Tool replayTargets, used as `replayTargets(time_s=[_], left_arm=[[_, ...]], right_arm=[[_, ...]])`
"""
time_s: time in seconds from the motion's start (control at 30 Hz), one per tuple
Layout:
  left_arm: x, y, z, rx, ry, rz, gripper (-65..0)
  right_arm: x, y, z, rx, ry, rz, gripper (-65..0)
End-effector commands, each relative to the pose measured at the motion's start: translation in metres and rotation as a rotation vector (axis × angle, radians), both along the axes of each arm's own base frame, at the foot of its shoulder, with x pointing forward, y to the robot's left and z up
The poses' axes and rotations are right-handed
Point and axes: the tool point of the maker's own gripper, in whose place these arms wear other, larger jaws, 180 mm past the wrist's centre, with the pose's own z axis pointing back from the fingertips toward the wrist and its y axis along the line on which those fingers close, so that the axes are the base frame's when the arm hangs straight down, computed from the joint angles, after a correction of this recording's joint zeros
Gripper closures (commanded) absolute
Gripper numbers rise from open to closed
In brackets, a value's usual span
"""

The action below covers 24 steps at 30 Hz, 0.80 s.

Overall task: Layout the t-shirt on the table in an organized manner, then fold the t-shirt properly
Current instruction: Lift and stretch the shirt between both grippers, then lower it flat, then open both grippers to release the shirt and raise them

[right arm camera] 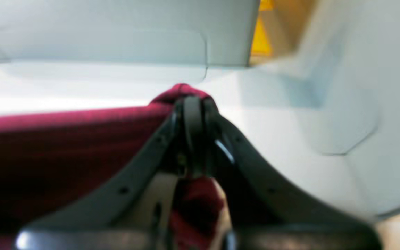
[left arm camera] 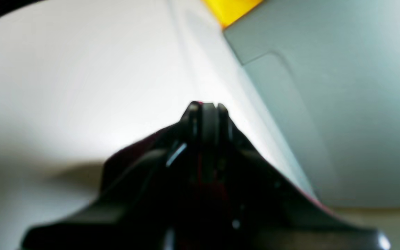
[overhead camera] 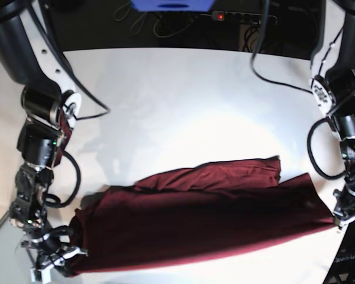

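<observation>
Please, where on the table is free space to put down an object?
The table is bare behind the t-shirt, up to its far edge. The near side is crowded: the shirt stretches between the right claw and left claw, both pinching it.

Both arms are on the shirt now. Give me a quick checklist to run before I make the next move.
1. Right gripper shut on the t-shirt: ok, red cloth bunches around its fingers.
2. Left gripper shut on the t-shirt: ok, dark cloth shows beside its closed fingers.
3. Shirt stretched between the two grippers: ok, it spans from one to the other in the base view.
4. Shirt laid out flat: not ok, it lies doubled over with wrinkles near its upper edge.
5. Sleeves spread out: cannot tell.
6. Shirt fully on the table: cannot tell, its ends sit near the near edge.
</observation>
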Motion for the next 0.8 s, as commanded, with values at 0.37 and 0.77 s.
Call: replayTargets(time_s=[0.37, 0.77], left_arm=[[0.023, 0.001, 0.021, 0.126, -0.063, 0.033, -11.9], [0.004, 0.0, -0.012, 0.183, 0.016, -0.004, -46.6]], right_arm=[[0.008, -0.031, -0.011, 0.067, -0.051, -0.102, -5.6], [-0.018, -0.041, -0.065, 0.051, 0.047, -0.162, -33.1]])
